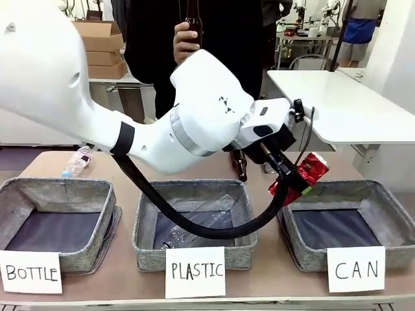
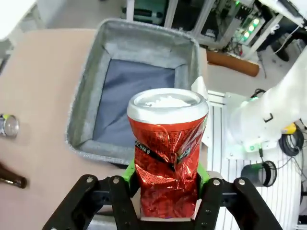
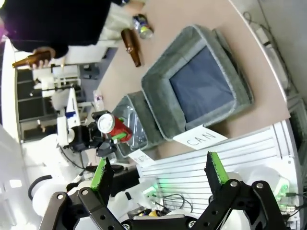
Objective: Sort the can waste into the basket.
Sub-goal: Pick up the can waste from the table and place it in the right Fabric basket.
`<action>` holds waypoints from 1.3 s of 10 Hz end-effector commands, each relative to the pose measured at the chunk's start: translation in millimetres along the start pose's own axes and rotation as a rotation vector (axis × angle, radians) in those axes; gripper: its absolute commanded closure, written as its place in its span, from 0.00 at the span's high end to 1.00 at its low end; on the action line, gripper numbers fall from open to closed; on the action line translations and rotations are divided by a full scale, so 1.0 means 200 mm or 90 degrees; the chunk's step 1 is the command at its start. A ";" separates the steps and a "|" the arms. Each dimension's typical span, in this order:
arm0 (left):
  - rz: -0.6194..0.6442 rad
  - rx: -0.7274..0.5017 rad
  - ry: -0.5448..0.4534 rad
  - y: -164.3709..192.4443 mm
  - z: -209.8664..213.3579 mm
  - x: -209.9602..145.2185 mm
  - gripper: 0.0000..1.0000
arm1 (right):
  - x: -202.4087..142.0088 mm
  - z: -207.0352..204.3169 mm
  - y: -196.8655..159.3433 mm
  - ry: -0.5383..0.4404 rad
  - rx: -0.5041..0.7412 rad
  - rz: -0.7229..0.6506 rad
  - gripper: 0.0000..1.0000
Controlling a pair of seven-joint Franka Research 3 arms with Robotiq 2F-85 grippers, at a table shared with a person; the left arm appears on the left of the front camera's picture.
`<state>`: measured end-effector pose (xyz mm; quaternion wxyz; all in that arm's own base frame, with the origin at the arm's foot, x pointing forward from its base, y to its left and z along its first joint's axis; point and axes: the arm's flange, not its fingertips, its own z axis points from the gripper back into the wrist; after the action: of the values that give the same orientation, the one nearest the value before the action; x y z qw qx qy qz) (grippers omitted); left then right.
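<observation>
I count two cans. The crushed shiny red drink can (image 2: 168, 143) is pinched at a tilt, silver top upward, between the green pads of my left gripper (image 2: 166, 171), which is clamped on its crumpled lower half. It hangs in the air over the left rim of the square grey woven basket signed "CAN" (image 1: 389, 207); from the left wrist, the dark lining lies bare just beyond the can. The other one, a dark silver-grey printed can (image 3: 143, 25), sits on the table beyond that basket, just beside a brown glass bottle lying on its side (image 3: 131, 47).

My right gripper (image 3: 158, 165) is up high, jaws spread wide with nothing between them.

There are three baskets in a row along the near table edge: the grey "BOTTLE" basket (image 1: 13, 194) on the left, the grey "PLASTIC" basket (image 1: 146, 220) in the middle with clear plastic in it that I cannot count, and the "CAN" one close to the table's right edge. I see two brown bottles, the second one (image 1: 192, 23) in the person's hand (image 1: 185, 40). One clear plastic bottle (image 1: 76, 162) lies at the far left.
</observation>
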<state>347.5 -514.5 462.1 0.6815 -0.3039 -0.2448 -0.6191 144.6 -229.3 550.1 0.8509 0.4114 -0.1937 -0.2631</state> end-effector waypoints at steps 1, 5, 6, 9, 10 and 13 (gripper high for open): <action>-0.020 0.020 -0.007 -0.10 0.09 0.03 0.43 | -0.01 0.03 0.02 -0.013 0.006 0.017 1.00; -0.183 0.014 -0.032 0.12 -0.30 0.35 0.43 | -0.01 0.03 0.02 -0.013 0.006 0.017 1.00; -0.213 0.003 -0.008 0.13 -0.39 0.44 0.43 | -0.01 0.03 0.02 -0.013 0.006 0.017 1.00; -0.225 -0.008 0.028 0.19 -0.52 0.51 0.43 | -0.01 0.03 0.02 -0.013 0.006 0.017 1.00; -0.219 -0.014 0.037 0.19 -0.53 0.50 0.43 | -0.01 0.03 0.02 -0.013 0.006 0.017 1.00; -0.211 -0.030 0.050 0.20 -0.54 0.49 1.00 | -0.01 0.03 0.02 -0.013 0.006 0.017 1.00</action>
<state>392.5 -652.1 443.6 0.5657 -0.2472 -0.2602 -0.7424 142.1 -228.9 554.5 0.8514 0.4070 -0.1998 -0.2636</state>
